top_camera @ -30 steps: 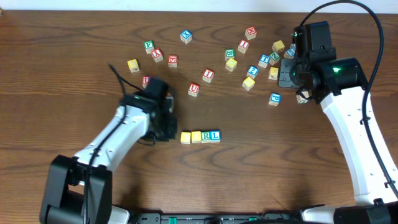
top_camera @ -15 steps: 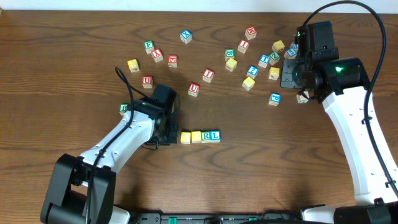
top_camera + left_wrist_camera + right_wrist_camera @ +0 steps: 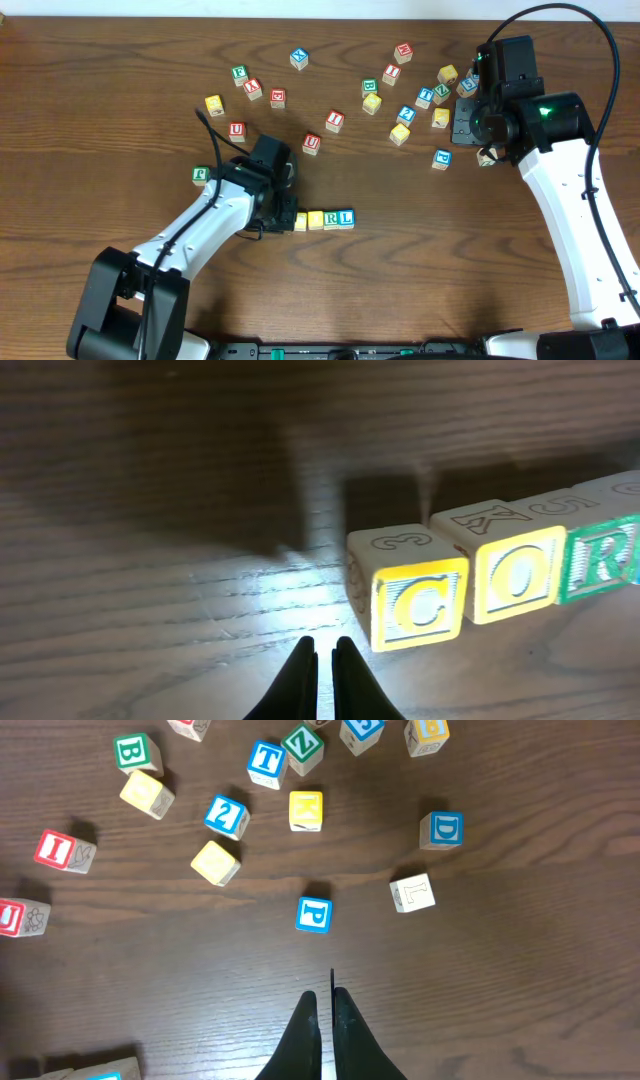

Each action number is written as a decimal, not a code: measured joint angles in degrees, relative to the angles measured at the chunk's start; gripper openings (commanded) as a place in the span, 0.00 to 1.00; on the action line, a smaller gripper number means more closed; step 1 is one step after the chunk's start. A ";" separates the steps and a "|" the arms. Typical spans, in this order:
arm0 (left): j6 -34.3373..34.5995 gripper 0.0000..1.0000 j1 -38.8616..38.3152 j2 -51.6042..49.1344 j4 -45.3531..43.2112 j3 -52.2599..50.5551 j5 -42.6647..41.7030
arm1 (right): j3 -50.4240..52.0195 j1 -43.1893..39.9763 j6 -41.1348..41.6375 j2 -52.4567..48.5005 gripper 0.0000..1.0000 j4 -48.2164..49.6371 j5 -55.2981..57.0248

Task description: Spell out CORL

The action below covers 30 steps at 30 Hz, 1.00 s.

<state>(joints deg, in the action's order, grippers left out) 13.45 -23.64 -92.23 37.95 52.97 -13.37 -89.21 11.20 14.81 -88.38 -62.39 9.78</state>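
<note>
CORL row (image 3: 323, 218) lies on the table (image 3: 450, 260), cubes touching. Beside the yellow C cube (image 3: 420, 605) sits the left gripper (image 3: 325, 650), closed, empty; O cube (image 3: 515, 575) and green R cube (image 3: 598, 560) follow. Farther off, the right gripper (image 3: 325, 1000), closed, hovers near a blue P cube (image 3: 314, 914).

On the desk (image 3: 100, 100), the C cube (image 3: 420, 605) sits just ahead and right of the left pincer (image 3: 323, 646), with the O cube (image 3: 515, 575), R cube (image 3: 600, 560) and L cube (image 3: 346, 216) touching in a row farther right.
</note>
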 measured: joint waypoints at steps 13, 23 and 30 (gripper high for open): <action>0.02 0.08 -0.90 0.00 -3.17 -1.07 -0.09 | 0.00 0.00 0.00 0.00 0.01 -0.44 -0.13; 0.02 0.07 -0.90 0.00 -4.42 -1.20 0.04 | 0.00 0.00 0.00 0.00 0.01 -0.87 -0.15; 0.55 0.07 -0.90 0.00 -4.76 -1.20 2.03 | 0.00 0.00 0.00 0.00 0.01 -1.18 -0.13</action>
<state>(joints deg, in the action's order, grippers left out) 14.00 -24.53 -92.23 33.19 51.77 -11.33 -89.21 11.20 14.81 -88.38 -63.57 9.65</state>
